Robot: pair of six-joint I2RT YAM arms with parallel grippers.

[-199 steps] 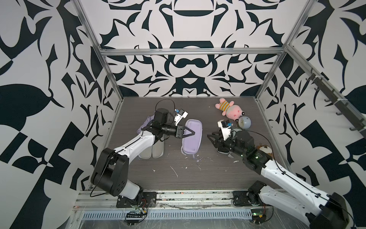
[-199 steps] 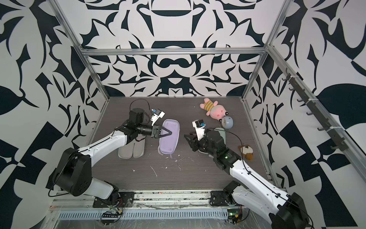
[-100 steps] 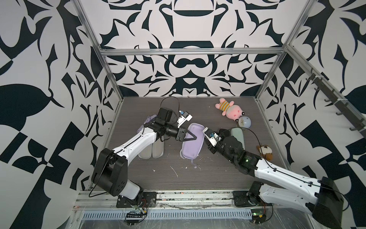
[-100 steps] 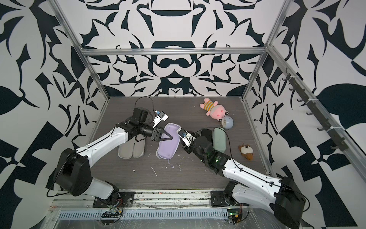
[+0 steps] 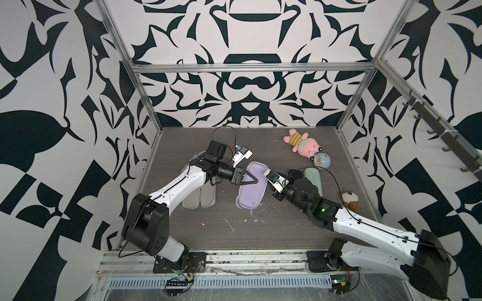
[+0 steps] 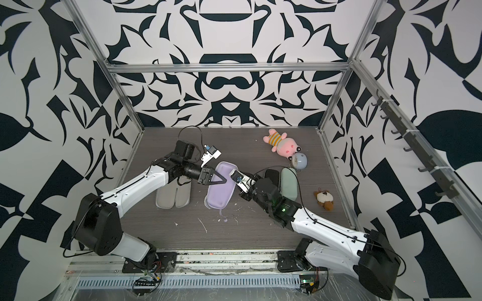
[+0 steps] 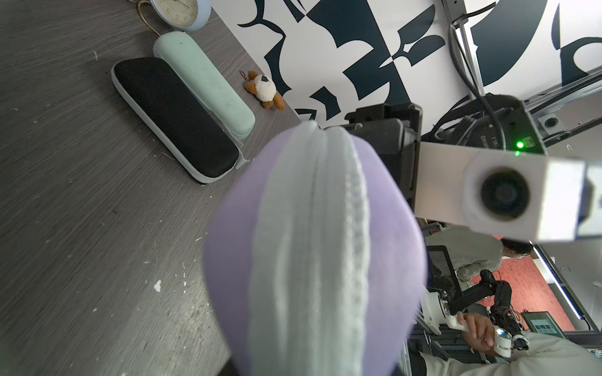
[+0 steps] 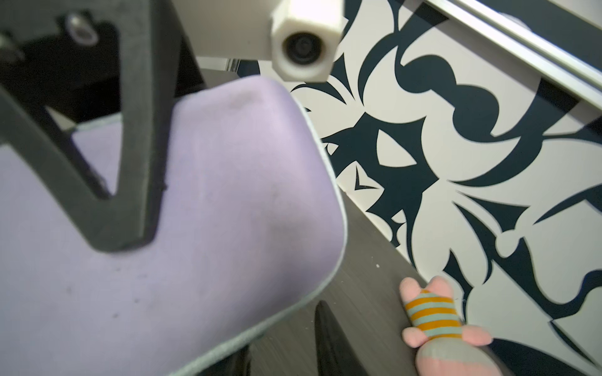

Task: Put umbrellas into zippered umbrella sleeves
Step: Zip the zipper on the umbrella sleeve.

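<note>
The left end effector [image 5: 251, 180] was clenched on the lilac oblong hard-shell zip sleeve [image 5: 251, 194], held tilted between its jaws; the right end effector [image 5: 267, 186] sat just beside, grip unreadable; the shell looked light and stiff, best pinched at the zippered rim.

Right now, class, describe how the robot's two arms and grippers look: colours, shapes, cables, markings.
Left arm and right arm: white shells, black joints, black base blocks, thin black cables along them. Each wrist bears a white camera block. The left gripper has black, hollow triangular fingers; the right gripper shows a black finger. A green light glows on the right arm.
</note>
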